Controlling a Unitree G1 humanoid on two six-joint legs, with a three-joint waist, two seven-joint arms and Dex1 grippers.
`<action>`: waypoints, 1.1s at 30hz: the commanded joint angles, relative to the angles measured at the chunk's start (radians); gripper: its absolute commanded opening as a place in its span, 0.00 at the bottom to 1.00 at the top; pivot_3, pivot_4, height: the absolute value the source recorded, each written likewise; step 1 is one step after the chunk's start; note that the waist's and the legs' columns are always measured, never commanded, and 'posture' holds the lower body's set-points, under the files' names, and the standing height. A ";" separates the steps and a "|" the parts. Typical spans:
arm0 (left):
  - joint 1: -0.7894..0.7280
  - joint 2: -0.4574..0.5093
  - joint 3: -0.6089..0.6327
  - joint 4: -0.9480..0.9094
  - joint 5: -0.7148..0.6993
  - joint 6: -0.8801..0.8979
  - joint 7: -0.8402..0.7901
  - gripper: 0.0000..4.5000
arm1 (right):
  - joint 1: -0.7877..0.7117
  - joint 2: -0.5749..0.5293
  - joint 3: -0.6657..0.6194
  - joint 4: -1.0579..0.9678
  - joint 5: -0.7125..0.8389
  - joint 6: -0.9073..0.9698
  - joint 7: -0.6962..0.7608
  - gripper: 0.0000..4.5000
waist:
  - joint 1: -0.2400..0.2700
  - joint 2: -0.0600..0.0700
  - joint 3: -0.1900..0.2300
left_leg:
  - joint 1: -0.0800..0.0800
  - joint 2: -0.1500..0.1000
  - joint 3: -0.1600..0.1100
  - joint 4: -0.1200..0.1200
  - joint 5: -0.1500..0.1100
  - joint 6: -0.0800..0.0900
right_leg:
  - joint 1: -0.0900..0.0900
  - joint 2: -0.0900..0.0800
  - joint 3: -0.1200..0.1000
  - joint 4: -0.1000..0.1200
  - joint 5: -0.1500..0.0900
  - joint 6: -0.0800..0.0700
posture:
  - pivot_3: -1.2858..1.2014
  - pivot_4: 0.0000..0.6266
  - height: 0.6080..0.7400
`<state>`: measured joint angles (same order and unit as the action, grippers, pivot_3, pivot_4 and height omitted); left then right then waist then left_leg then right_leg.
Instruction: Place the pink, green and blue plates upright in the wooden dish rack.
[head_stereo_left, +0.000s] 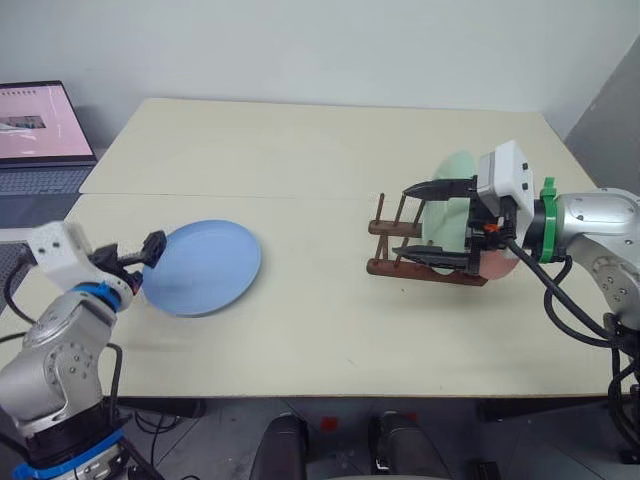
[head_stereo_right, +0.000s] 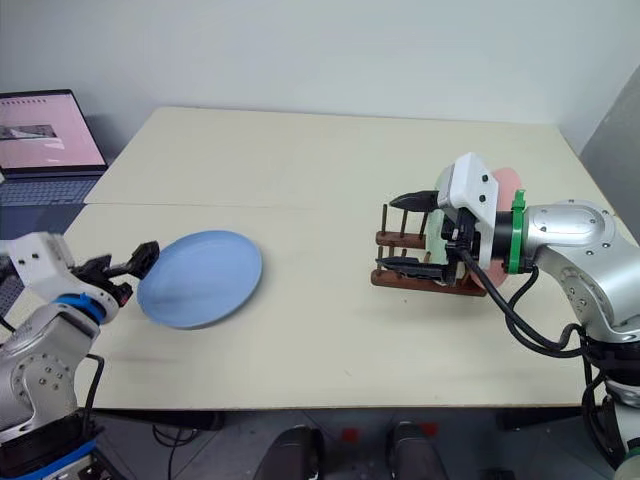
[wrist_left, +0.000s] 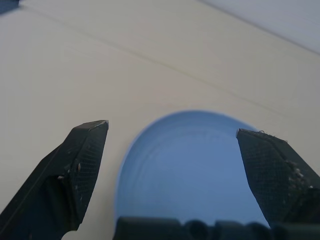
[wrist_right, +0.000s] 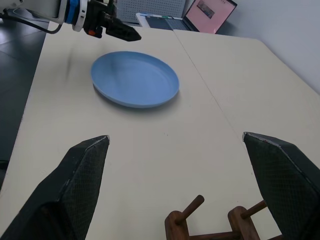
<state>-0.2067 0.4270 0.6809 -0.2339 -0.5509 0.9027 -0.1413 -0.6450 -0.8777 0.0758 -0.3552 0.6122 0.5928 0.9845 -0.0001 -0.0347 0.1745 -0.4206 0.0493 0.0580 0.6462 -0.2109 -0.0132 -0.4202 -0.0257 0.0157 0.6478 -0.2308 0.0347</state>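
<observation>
You see the blue plate (head_stereo_left: 203, 266) lying flat on the desk (head_stereo_left: 320, 150) with the left gripper (head_stereo_left: 152, 250) at its rim, jaws apart, while the right gripper (head_stereo_left: 432, 222) hovers, jaws apart, over the wooden dish rack (head_stereo_left: 395, 243) holding the green plate (head_stereo_left: 455, 190) and pink plate (head_stereo_right: 510, 185) upright.

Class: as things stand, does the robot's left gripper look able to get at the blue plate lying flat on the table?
Probably yes: the open left gripper sits right at the blue plate, nothing between.
</observation>
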 joint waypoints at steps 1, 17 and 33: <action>0.000 -0.002 0.038 -0.010 -0.032 0.052 0.046 1.00 | -0.024 0.004 -0.012 -0.002 -0.019 -0.022 0.031 0.99 | 0.000 -0.002 0.000 | 0.000 0.000 0.000 0.000 0.000 0.000 | 0.000 0.000 0.000 0.000 0.000 0.000 | 0.52 0.24 1.00; -0.075 -0.035 -0.006 0.048 -0.052 0.312 0.137 0.54 | -0.062 -0.016 -0.012 -0.033 -0.016 0.007 0.154 1.00 | 0.000 -0.002 -0.001 | 0.001 -0.001 0.000 0.000 0.000 0.000 | 0.000 -0.001 0.000 0.001 -0.001 -0.003 | 0.52 0.24 1.00; -0.385 -0.165 -0.026 -0.006 -0.066 0.280 0.285 0.01 | -0.122 0.146 0.150 -0.022 -0.271 -0.114 0.013 1.00 | -0.001 -0.003 -0.001 | 0.000 -0.002 0.000 0.001 0.000 0.000 | 0.001 -0.003 0.000 0.001 0.001 0.000 | 0.52 0.24 1.00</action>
<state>-0.5512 0.2673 0.6663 -0.1870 -0.5914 1.1928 0.1219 -0.7410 -0.7460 0.1973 -0.3725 0.4017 0.5248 1.0354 -0.0015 -0.0379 0.1738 -0.4208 0.0469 0.0579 0.6467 -0.2107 -0.0135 -0.4199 -0.0281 0.0152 0.6486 -0.2298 0.0352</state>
